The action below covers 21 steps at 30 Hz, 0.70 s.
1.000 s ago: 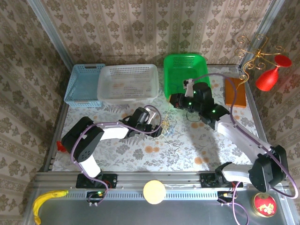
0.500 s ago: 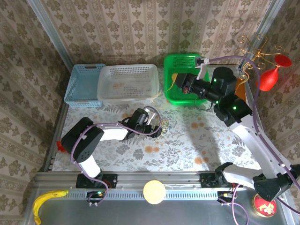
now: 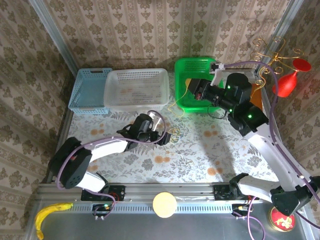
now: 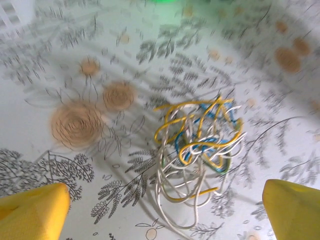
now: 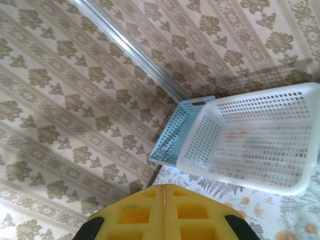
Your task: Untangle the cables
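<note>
Since its yellow fingertips [image 4: 30, 210] sit at the two bottom corners of the wrist view, the left claw [image 4: 162, 210] is spread wide w/ nothing in its grip. The cables [image 4: 197, 150] lie on the worktop [image 4: 75, 60] btwn and just ahead of the tips, touching neither. Clump = loose loops of yellow, white & blue strands. From above, the left claw [image 3: 165, 136] is low over the worktop w/ the cables [image 3: 173, 135] right at its tip, approx mid-worktop. Right claw [image 5: 164, 212]: pads pressed flat together, just a seam; its own wrist view doesn't let me tell if anything is pinched there. Top view has the right claw [image 3: 194, 91] raised in front of the green basket [image 3: 187, 67], and a thin pale yellow cord [image 3: 179, 98] hangs from its tip down toward the worktop, apart from the clump. Beyond: white basket [image 3: 135, 87] beside the green one, blue basket [image 3: 89, 90] furthest left.
</note>
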Available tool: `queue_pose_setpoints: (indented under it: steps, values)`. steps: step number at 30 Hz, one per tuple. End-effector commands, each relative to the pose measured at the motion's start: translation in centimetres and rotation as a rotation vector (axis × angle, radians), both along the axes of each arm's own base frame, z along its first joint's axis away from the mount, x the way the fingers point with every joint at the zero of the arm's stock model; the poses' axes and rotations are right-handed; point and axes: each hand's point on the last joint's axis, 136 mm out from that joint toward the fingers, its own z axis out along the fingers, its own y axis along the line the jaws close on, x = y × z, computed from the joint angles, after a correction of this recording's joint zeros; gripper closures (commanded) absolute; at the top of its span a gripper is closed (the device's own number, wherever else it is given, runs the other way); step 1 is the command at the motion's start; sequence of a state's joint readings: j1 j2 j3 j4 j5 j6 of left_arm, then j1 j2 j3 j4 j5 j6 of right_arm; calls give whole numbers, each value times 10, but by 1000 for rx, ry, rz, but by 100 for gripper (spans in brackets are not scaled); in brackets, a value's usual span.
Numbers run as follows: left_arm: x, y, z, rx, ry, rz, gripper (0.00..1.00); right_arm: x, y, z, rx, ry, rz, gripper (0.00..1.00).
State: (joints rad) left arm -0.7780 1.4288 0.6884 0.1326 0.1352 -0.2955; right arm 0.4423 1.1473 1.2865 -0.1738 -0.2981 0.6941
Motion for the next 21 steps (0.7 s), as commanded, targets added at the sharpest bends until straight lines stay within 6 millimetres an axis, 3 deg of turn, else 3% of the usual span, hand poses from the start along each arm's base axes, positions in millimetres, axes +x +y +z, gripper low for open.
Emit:
queue_pose_setpoints:
  steps: [1, 7, 13, 17, 21]
  values:
    - [-4, 19, 2, 19, 28, 34, 0, 23, 0, -10, -12, -9, -65, 100]
    - [3, 58, 18, 1, -8, 147, 0, 67, 12, -35, -31, 23, -114, 100]
    - [13, 103, 36, -32, -30, 320, 0, 120, 43, -58, -59, 58, -109, 100]
    - [17, 113, 49, -71, -45, 351, 0, 153, 73, -77, -90, 81, -89, 100]
    - [21, 116, 58, -91, -55, 354, 0, 185, 103, -109, -133, 128, -66, 100]
